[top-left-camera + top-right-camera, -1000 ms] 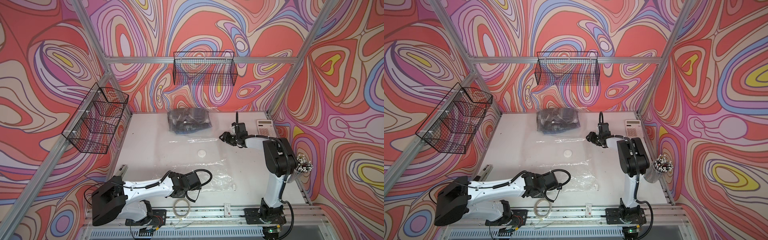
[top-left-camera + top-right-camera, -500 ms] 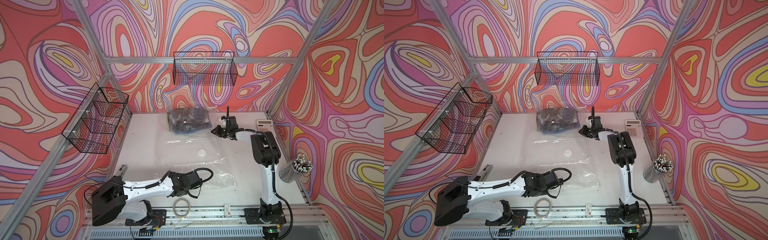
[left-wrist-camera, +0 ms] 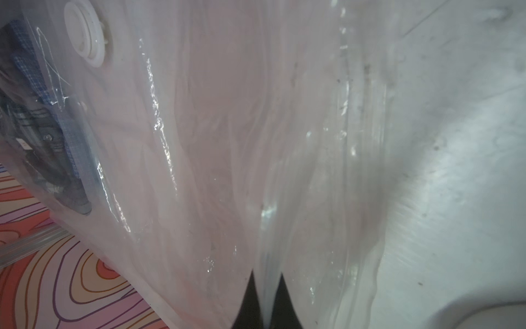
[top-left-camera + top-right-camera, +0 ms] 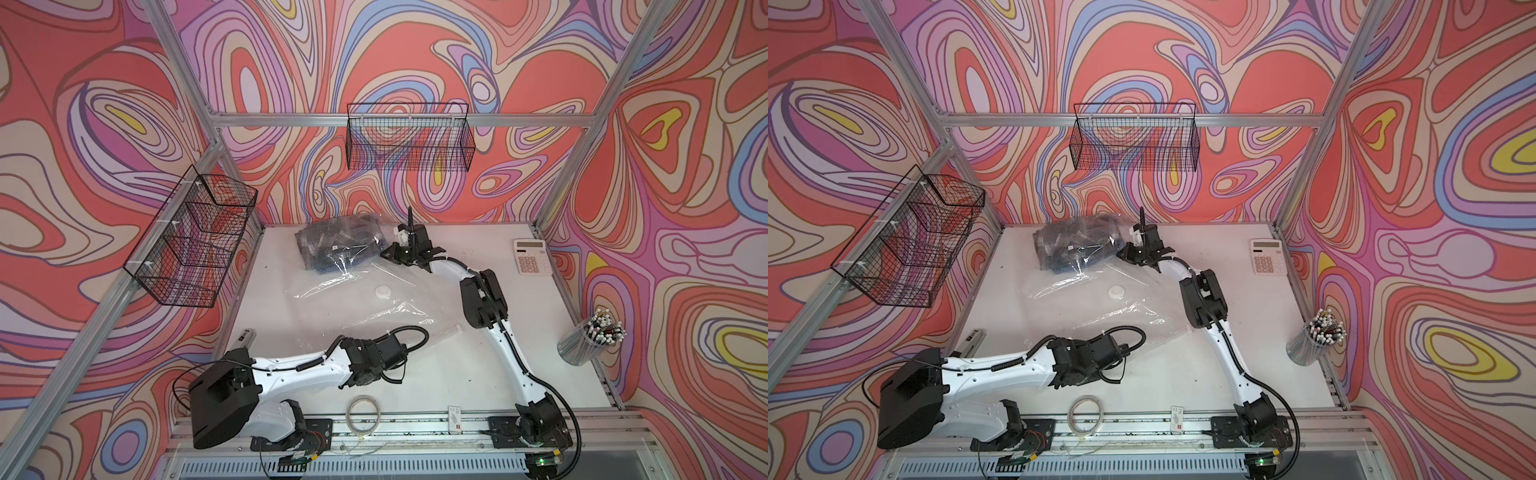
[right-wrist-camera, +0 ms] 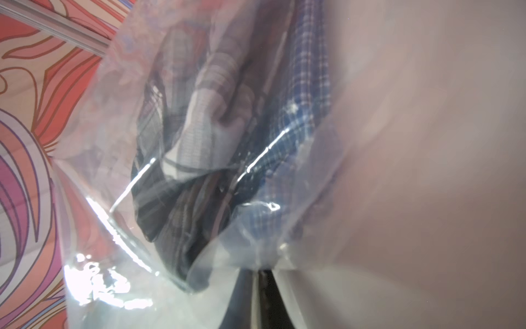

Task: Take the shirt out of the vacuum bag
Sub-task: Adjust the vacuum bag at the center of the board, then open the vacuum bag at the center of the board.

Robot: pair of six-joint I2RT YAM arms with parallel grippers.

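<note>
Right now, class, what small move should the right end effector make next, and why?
Probably lift the right end effector slightly. It is shut on the clear crinkly plastic vacuum bag beside the bunched blue checked shirt at the far end, while the left end effector grips the near end; raising it might slide the shirt toward that end.

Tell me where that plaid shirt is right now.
In both top views the plaid shirt sits bunched inside the far end of the vacuum bag, near the back wall, close beside the right hand pinching the plastic.
</note>
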